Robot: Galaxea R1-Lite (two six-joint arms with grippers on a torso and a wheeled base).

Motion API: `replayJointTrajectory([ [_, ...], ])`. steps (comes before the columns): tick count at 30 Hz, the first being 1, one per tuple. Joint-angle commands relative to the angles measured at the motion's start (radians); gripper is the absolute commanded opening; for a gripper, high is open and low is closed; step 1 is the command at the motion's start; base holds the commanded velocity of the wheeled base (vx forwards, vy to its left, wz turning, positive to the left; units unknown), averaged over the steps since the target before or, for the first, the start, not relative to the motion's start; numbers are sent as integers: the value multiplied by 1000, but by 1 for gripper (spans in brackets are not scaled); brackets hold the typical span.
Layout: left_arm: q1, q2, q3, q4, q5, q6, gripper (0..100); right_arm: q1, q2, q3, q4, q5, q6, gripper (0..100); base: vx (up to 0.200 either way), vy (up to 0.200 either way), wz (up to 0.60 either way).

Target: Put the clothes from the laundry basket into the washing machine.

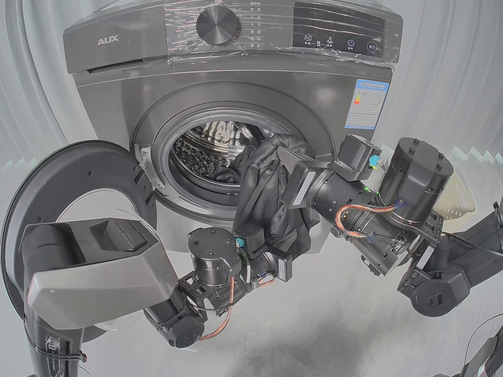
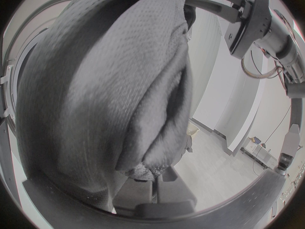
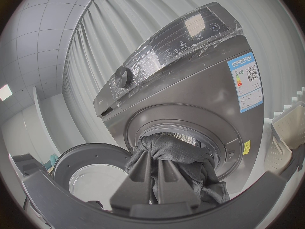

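Head view: a dark garment (image 1: 267,189) is hanging across the open mouth of the washing machine (image 1: 230,79), and its top is reaching into the drum. Left wrist view: the left end effector (image 2: 156,179) is clenching the garment's lower edge. Right wrist view: the right end effector (image 3: 154,164) is grasping the garment at the drum's rim, and the laundry basket (image 3: 286,134) is standing beside the machine.

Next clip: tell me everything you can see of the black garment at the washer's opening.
The black garment is a soft, perforated, mesh-like knit, bunched into thick folds. Its upper part pokes into the open front of the washing machine; the rest hangs down outside the front. The right gripper pinches it near the top, and the left gripper appears to hold its lower edge.
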Motion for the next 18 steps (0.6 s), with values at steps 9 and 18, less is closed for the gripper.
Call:
replayJointTrajectory([
  [9, -57, -149, 111, 0, -44, 3, 0, -14, 45, 17, -47, 15, -3, 0, 0, 0, 0],
  [18, -43, -155, 125, -3, -38, 16, 0, -45, 63, 26, -66, 32, -18, 100, 0, 0, 0],
])
